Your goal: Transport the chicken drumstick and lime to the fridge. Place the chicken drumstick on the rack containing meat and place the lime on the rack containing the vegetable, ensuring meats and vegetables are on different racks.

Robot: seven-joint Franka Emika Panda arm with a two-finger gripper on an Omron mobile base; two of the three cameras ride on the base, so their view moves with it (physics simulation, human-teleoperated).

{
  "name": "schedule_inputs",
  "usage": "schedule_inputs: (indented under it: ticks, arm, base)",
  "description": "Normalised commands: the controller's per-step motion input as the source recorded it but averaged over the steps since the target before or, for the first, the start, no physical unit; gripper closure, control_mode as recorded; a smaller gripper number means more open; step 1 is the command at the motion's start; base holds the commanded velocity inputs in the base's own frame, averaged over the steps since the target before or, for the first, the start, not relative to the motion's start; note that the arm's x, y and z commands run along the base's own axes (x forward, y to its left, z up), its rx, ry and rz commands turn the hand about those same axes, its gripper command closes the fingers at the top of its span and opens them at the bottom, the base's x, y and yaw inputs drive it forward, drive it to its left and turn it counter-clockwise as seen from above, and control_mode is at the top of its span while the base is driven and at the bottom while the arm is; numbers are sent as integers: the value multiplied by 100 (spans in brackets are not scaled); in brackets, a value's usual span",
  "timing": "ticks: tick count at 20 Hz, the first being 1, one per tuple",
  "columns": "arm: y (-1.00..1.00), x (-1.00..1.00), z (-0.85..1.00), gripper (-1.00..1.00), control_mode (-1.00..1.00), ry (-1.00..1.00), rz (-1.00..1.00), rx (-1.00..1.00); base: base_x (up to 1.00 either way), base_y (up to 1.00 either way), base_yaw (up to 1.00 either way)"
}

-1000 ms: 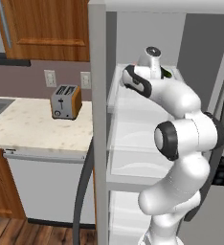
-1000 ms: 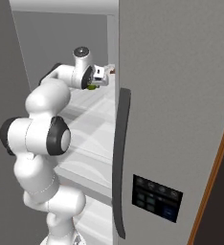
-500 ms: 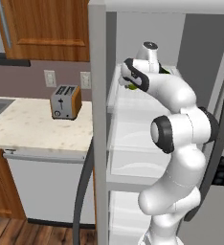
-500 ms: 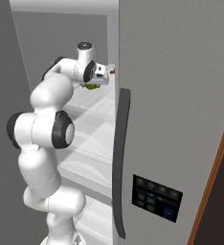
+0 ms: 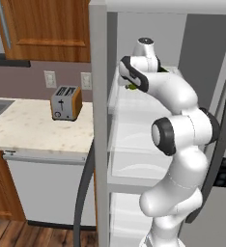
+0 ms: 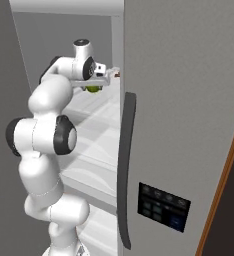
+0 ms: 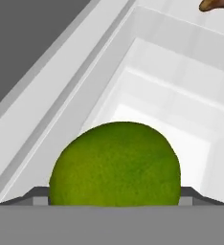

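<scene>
The lime (image 7: 116, 162), a round bright-green ball, sits between my gripper's fingers and takes up the lower middle of the hand view. My gripper (image 6: 96, 84) is shut on it inside the open fridge (image 5: 99, 120), up at the top white shelf (image 5: 134, 108). The lime (image 6: 93, 89) hangs just under the hand, and a sliver of the lime (image 5: 132, 87) peeks out beside the arm. A brown tip (image 7: 217, 4) pokes into the hand view's top right corner. I cannot tell whether it is the chicken drumstick.
The fridge's other grey door (image 6: 184, 100) stands close on the right, with a long dark handle (image 6: 125, 165) and a dispenser panel (image 6: 164, 206). To the left lie a counter (image 5: 33, 128) with a toaster (image 5: 65, 102) and wooden cabinets (image 5: 42, 24) above.
The hand has risen slightly and shifted a little left inside the fridge, still carrying the lime.
</scene>
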Motion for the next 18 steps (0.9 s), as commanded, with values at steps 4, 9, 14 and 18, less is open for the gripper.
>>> schedule_inputs:
  ticks: [4, 9, 14, 18]
  arm:
    - [8, -64, -27, -100, -100, -6, 0, -1]
    - [6, -31, -30, -100, -100, 0, 0, 0]
    - [0, -88, 15, -100, -100, 0, -2, 1]
    - [1, -100, 23, -100, -100, 0, -3, 2]
  base:
    - [0, 0, 0]
    - [0, 0, 0]
    - [0, 0, 0]
    - [0, 0, 0]
